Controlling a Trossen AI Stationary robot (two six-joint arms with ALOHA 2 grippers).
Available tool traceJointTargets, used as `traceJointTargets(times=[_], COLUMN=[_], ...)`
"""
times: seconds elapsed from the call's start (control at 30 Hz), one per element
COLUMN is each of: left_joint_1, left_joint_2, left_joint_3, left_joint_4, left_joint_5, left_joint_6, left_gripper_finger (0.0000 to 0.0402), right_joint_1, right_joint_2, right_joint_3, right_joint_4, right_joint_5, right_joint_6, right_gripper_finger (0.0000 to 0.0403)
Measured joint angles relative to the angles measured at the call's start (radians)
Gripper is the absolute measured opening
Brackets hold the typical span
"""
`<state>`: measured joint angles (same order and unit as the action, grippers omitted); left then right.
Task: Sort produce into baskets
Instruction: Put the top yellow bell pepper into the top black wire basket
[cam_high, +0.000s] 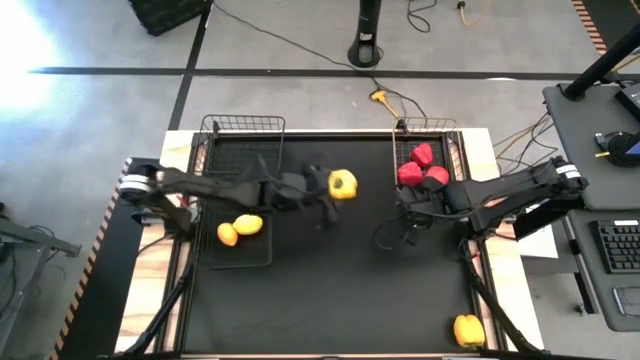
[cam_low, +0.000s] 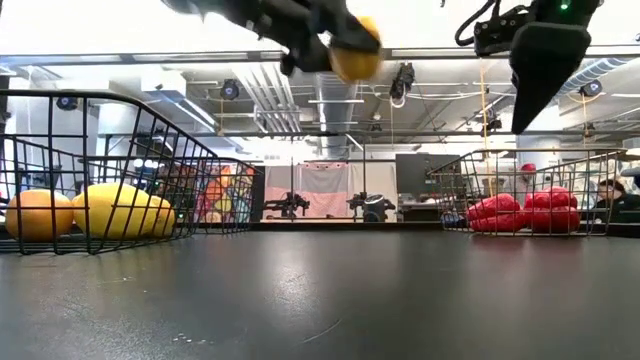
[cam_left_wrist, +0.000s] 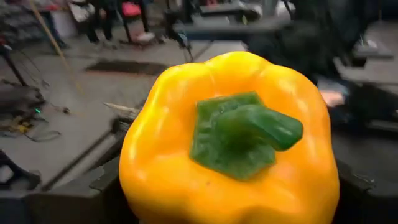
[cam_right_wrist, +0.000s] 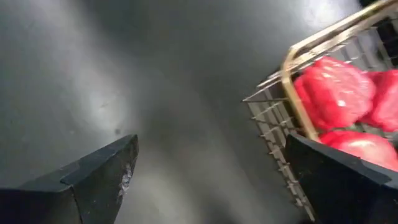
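My left gripper (cam_high: 334, 187) is shut on a yellow bell pepper (cam_high: 344, 183) over the middle of the table, high above it in the low view (cam_low: 356, 52). My right gripper (cam_high: 408, 220) is open and empty, above the mat beside the right wire basket (cam_high: 452, 140); its fingers (cam_right_wrist: 99, 177) stand wide apart. That basket holds three red peppers (cam_high: 420, 170). The left wire basket (cam_high: 240, 125) holds two yellow-orange lemons (cam_high: 240, 229) on its floor. Another yellow pepper (cam_high: 468, 329) lies on the table at the near right corner. My left gripper pinches the yellow pepper by its two opposite sides (cam_left_wrist: 134, 186) between its fingers (cam_left_wrist: 81, 199). The green stem (cam_left_wrist: 249, 127) faces the wrist camera. The fingers come about level from the table's left. The pepper is lifted clear of the table.
The black mat (cam_high: 330, 290) lies bare between the two baskets and toward the near edge. A dark crate-like thing (cam_high: 168, 12) stands on the floor beyond the far left corner. Cables (cam_high: 390, 105) run past the far edge.
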<state>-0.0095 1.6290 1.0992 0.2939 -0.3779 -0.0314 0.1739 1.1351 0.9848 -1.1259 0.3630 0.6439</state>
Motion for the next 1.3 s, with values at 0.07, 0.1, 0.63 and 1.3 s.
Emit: traceJointTargets(times=[0.07,0.1,0.63,1.3], left_joint_1=[0.023,0.039,0.508,0.900], left_joint_2=[-0.085,-0.128,-0.484,-0.055], left_joint_3=[-0.041,-0.064,-0.184,-0.087], left_joint_4=[-0.016,-0.040,-0.872,-0.967], left_joint_5=[0.001,-0.003,-0.249,0.154], left_joint_6=[0.009,0.008,-0.483,-0.396], left_gripper_finger=[0.0314,0.0314,0.0315,0.0316], right_joint_1=[0.020,0.031,0.123,0.144], right_joint_2=[0.000,0.000,0.021,0.026], right_joint_3=[-0.013,-0.021,-0.059,-0.060], right_joint_4=[0.020,0.034,0.248,0.279], right_joint_5=[-0.006,-0.007,-0.030,-0.101], right_joint_6=[0.000,0.000,-0.044,0.007], right_gripper_finger=[0.0400,0.0400,0.0400,0.0400])
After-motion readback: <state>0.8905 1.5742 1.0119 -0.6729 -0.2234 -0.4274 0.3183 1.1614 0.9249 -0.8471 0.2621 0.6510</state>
